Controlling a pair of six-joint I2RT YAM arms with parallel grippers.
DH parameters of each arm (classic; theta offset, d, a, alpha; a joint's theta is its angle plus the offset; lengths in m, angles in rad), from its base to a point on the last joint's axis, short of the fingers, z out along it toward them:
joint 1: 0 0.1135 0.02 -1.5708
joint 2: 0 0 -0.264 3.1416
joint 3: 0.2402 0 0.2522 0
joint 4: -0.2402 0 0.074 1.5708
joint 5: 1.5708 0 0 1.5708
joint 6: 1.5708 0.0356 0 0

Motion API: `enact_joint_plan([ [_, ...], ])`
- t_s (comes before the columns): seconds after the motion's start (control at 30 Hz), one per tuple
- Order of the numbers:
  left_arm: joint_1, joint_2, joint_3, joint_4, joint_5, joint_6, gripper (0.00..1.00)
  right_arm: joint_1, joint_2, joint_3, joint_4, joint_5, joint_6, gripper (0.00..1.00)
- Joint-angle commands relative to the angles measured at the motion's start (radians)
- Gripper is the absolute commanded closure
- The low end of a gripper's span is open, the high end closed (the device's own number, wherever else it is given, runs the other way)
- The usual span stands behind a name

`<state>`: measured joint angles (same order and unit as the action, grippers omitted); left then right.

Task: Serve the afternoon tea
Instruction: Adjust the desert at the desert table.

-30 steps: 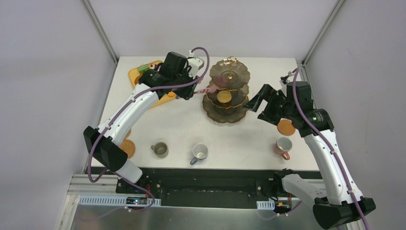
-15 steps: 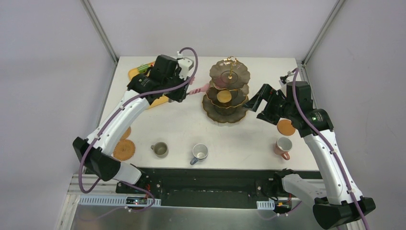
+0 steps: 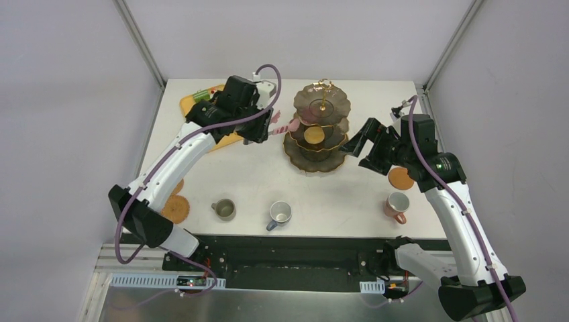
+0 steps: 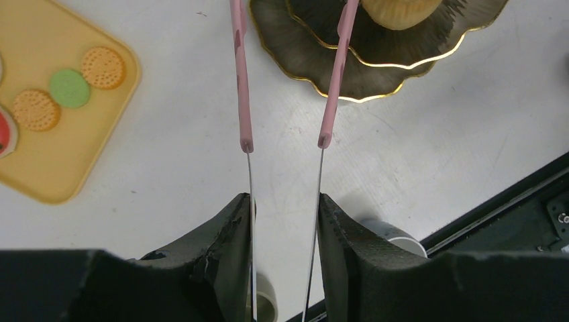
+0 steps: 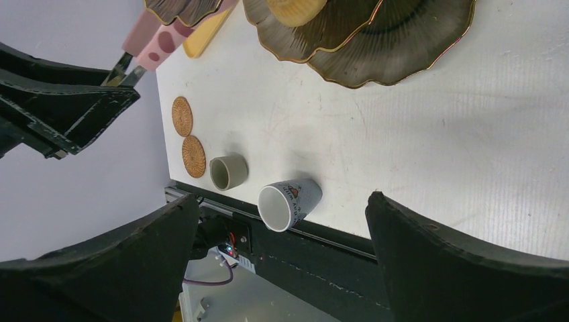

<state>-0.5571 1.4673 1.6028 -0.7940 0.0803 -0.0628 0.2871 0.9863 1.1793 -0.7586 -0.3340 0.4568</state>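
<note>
tongs (image 4: 239,80) in left hand (image 4: 285,201) nearer stand (image 4: 429,40)

Bare tabletop (image 3: 251,171) between stand (image 3: 321,153) and mugs (image 3: 223,209)

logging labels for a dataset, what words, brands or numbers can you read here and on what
Grey-blue mug: a small print with lettering just below the rim, too small and blurred to read.
Pink-handled tongs: only darker pink spots, no lettering.
Nothing else in any view carries text that can be read.
</note>
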Motion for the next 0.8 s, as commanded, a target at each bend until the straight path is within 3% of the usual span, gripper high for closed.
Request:
enact_joint_plan([
  [0.0,-0.049,0.048,0.049,0.027,0.04,-0.03,0.63,0.003,-0.026,-0.006,0.028,-0.005,0.003,0.01],
  [0.23,-0.108,0.099,0.062,0.001,-0.015,-0.03,0.63,0.004,-0.026,-0.006,0.03,-0.001,0.006,0.01],
  [0.53,-0.164,0.114,0.064,0.076,0.04,-0.082,0.63,0.004,-0.03,-0.01,0.033,-0.005,0.011,0.01],
  [0.77,-0.162,0.095,0.057,0.054,-0.055,-0.077,0.63,0.004,-0.036,-0.01,0.029,-0.002,0.008,0.01],
])
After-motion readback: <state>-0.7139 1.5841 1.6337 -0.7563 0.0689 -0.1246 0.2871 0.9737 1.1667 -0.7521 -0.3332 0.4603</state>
